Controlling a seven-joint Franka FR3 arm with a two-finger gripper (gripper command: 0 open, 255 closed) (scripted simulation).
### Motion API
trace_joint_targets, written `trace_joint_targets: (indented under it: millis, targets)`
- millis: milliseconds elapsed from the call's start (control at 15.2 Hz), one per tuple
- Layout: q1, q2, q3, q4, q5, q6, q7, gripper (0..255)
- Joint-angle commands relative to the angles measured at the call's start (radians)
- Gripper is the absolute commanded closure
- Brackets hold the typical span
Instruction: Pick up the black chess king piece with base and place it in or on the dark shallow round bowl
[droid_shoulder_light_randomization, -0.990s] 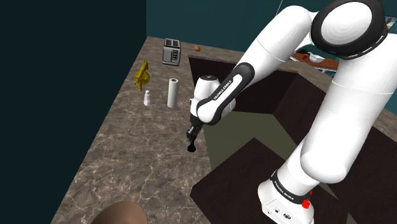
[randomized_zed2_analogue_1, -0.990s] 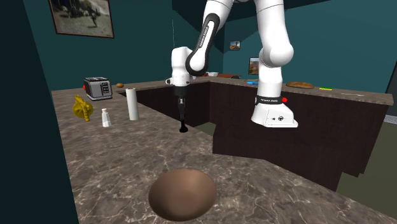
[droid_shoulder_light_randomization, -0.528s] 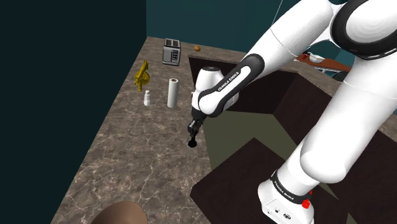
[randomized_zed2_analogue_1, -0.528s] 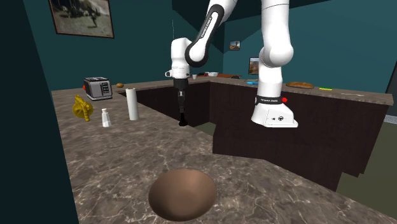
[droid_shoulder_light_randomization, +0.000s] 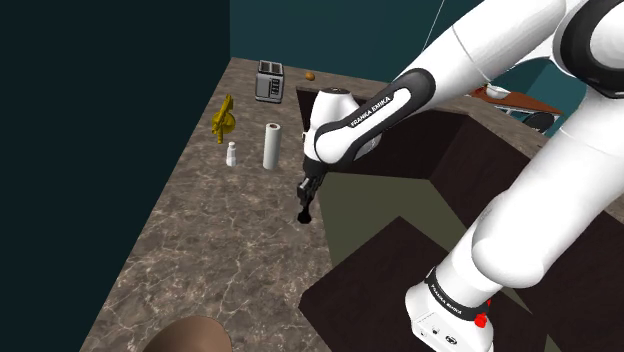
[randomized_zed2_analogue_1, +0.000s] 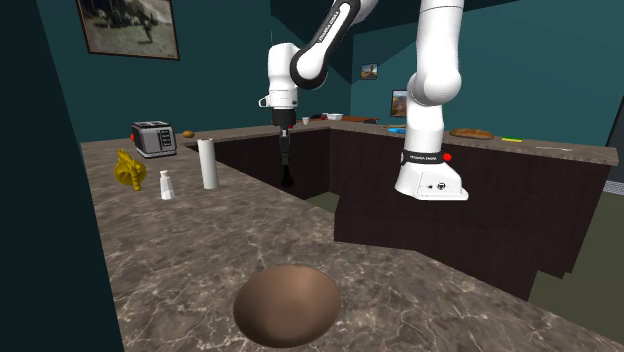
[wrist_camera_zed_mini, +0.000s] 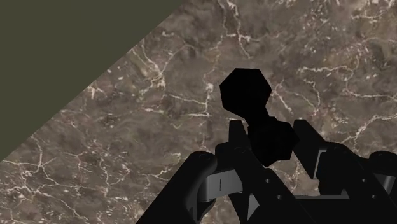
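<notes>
Fingers (wrist_camera_zed_mini: 236, 139) are clamped on the black chess king (wrist_camera_zed_mini: 270, 141) — upper body pinched between them, wide base pointing down at the marble bench (wrist_camera_zed_mini: 159, 95). The shoulder view puts the gripper (droid_shoulder_light_randomization: 305, 203) and piece near the bench's inner edge, apparently clear of the surface. The brown round bowl (randomized_zed2_analogue_1: 286, 305) sits well apart, at the near end of the bench in the second exterior view.

Handling guess: small, rigid, light, not fragile. Smooth faceted surface and a narrow contact patch, so it could pivot or slip in the pinch — wants a firm grip, no sharp swings. The hold on the upper body looks fine, and base-down suits setting it into the bowl.

Readable text: "FRANKA EMIKA" on the arm's (droid_shoulder_light_randomization: 365, 112) forearm. Nothing legible on the toaster (randomized_zed2_analogue_1: 153, 138).
</notes>
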Motion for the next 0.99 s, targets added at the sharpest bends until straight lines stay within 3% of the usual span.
trace_joint_targets:
  millis: [0, 132, 924]
  targets:
    - [-0.001, -0.027, -0.001, 0.002, 0.004, -0.03, -0.004, 255]
    - [-0.001, -0.049, -0.001, 0.007, 0.006, -0.057, -0.005, 255]
    - [0.163, -0.059, 0.188, 0.039, 0.023, -0.084, 0.335, 255]
